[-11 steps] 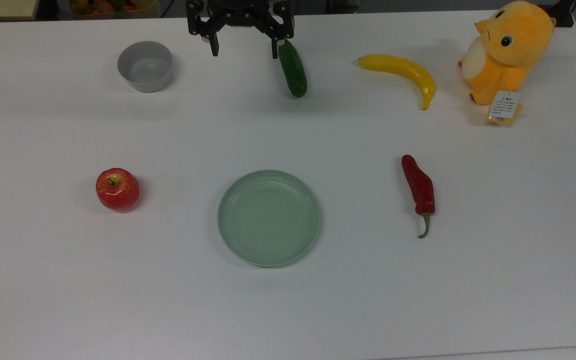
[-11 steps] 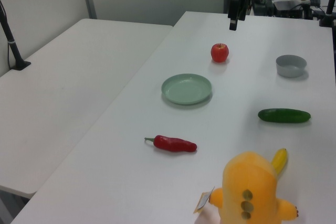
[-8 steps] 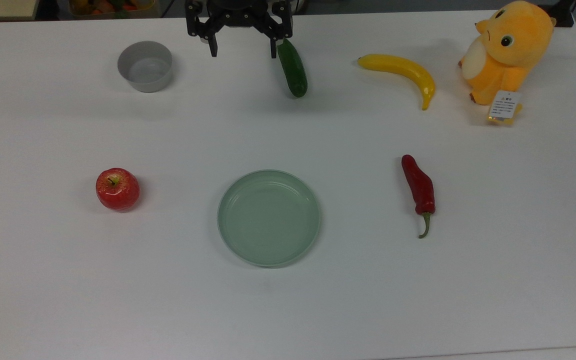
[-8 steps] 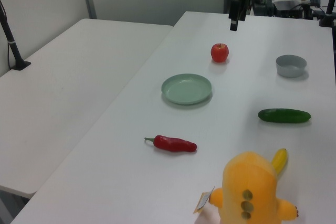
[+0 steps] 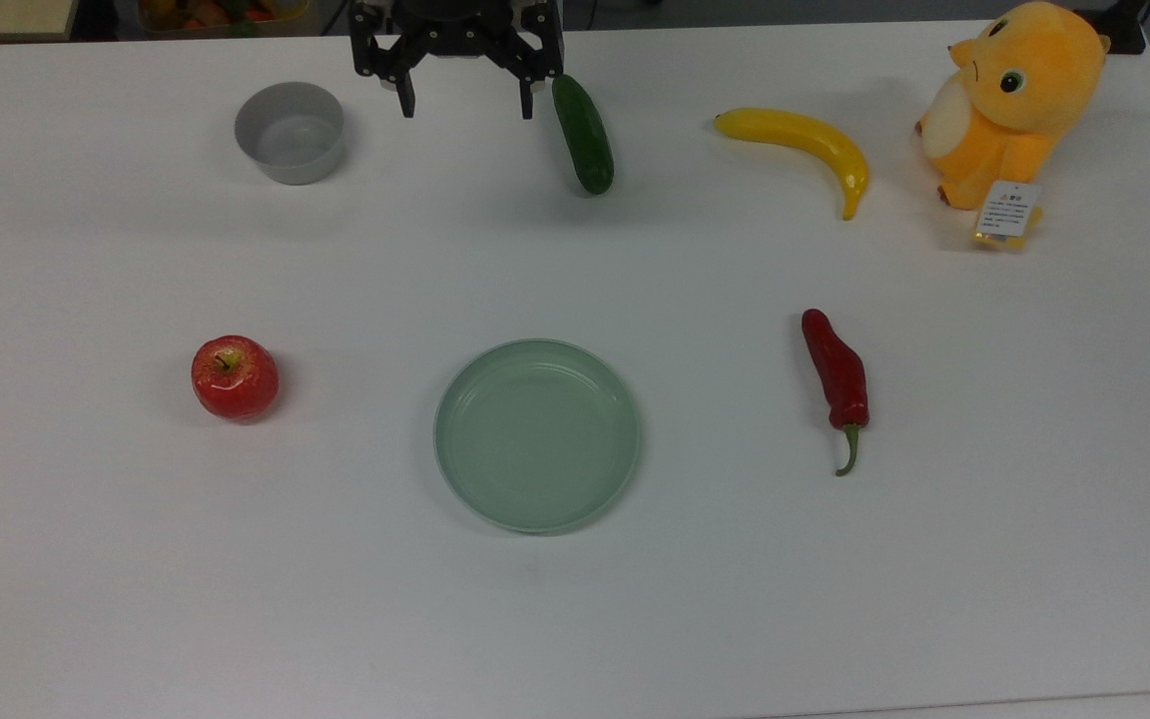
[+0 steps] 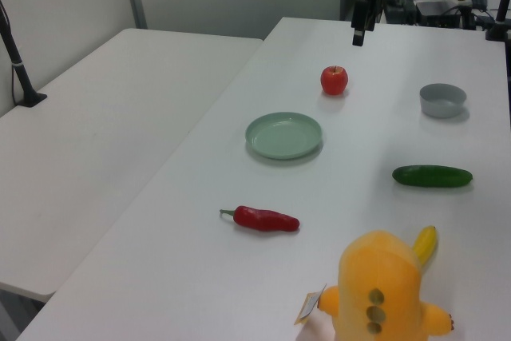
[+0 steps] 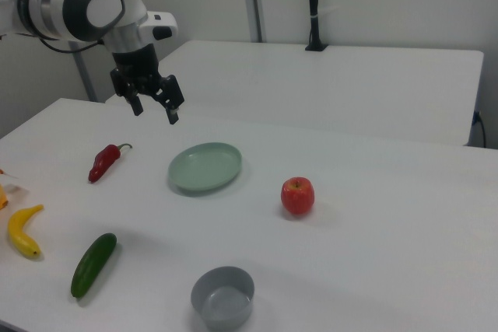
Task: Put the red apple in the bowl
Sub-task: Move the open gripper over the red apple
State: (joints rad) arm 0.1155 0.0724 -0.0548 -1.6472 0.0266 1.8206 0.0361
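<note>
Red apple [image 5: 235,377]: one, at the plate's [image 5: 536,434] nine o'clock; one bowl [image 5: 289,132]. Right view shows the arm [image 7: 85,5]; pincer [image 5: 462,100] spread wide, empty.

Bright, even overhead lighting; the table [image 5: 136,599] reads slightly bluish. Soft faint shadows fall on differing sides of items.

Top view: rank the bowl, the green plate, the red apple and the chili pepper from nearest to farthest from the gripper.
From the gripper, open at the top view's upper edge:
1. Bowl, just to the top view's left of it.
2. Green plate, below, mid-table.
3. Red apple, lower left, only slightly farther than the plate.
4. Chili pepper, lower right.
</note>
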